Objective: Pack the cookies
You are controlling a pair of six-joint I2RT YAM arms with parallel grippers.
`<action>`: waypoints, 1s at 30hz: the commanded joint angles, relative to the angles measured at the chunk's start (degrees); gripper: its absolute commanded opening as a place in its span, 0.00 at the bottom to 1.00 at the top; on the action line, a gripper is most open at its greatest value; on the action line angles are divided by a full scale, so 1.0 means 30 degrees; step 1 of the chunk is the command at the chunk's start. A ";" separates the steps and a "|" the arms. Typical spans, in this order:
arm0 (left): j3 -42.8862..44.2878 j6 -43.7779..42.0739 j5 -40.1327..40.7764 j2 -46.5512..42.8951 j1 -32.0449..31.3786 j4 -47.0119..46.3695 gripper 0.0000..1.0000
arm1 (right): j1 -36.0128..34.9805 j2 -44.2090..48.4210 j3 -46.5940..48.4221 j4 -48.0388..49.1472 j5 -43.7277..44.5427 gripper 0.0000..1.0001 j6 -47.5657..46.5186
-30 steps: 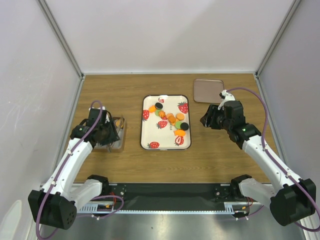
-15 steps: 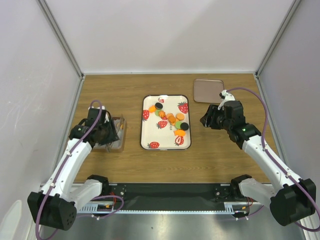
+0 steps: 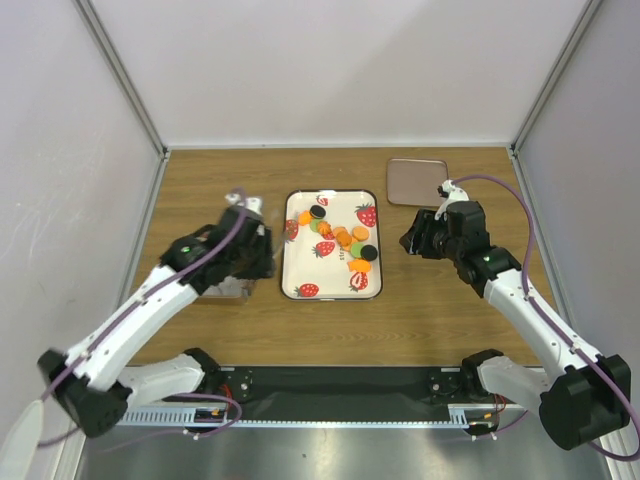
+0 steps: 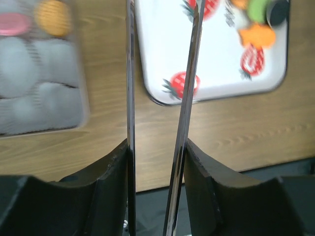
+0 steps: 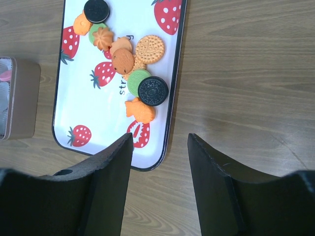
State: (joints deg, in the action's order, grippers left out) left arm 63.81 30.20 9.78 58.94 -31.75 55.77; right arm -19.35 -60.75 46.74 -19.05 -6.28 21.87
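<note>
The cookies [image 3: 345, 240], mostly orange with green and black ones, lie in a diagonal band from the upper left to the right side of the white strawberry-print tray [image 3: 318, 278]. They also show in the right wrist view [image 5: 135, 64] and, blurred, in the left wrist view [image 4: 261, 34]. My left gripper [image 3: 255, 245] hovers at the tray's left edge; its fingers [image 4: 118, 167] are shut on a pair of thin metal tongs [image 4: 130, 73], blades apart and empty. A clear compartment box [image 4: 34, 98] holds a pink and an orange cookie. My right gripper [image 3: 412, 240] is open and empty, right of the tray [image 5: 88, 113].
A brown rectangular lid [image 3: 417, 181] lies at the back right. The compartment box [image 3: 228, 290] sits left of the tray, partly under my left arm, and shows at the left edge of the right wrist view [image 5: 17, 98]. Grey walls enclose the wooden table.
My left arm has swung right, from over the compartment box to the tray's left edge, carrying the tongs. The right arm has stayed still.
</note>
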 commanded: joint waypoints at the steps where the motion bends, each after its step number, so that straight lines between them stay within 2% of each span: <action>1: 0.0819 0.1623 0.1250 0.1649 -0.3590 -0.0892 0.49 | -0.0082 -0.0052 0.0123 0.0285 0.0424 0.54 -0.0376; 6: 0.1724 0.2210 0.1719 0.5159 -0.7368 -0.1829 0.48 | -0.0082 -0.0053 0.0152 0.0256 0.0542 0.54 -0.0376; 9: 0.2514 0.2152 0.1546 0.6307 -0.8368 -0.2385 0.49 | -0.0082 -0.0082 0.0123 0.0226 0.0542 0.54 -0.0376; 20: 0.6499 0.0835 0.2831 1.1374 -0.9397 -0.1249 0.49 | -0.0082 0.0006 0.0152 0.0226 0.0571 0.54 -0.0434; 30: 0.8582 -0.0426 0.3916 1.3691 -0.9778 0.0217 0.49 | -0.0082 0.0036 0.0181 0.0197 0.0513 0.54 -0.0434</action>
State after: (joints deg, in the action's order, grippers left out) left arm 85.54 31.22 18.57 99.46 -60.23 54.72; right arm -19.40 -61.10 46.74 -19.07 -5.39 21.76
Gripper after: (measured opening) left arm 0.493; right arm 0.544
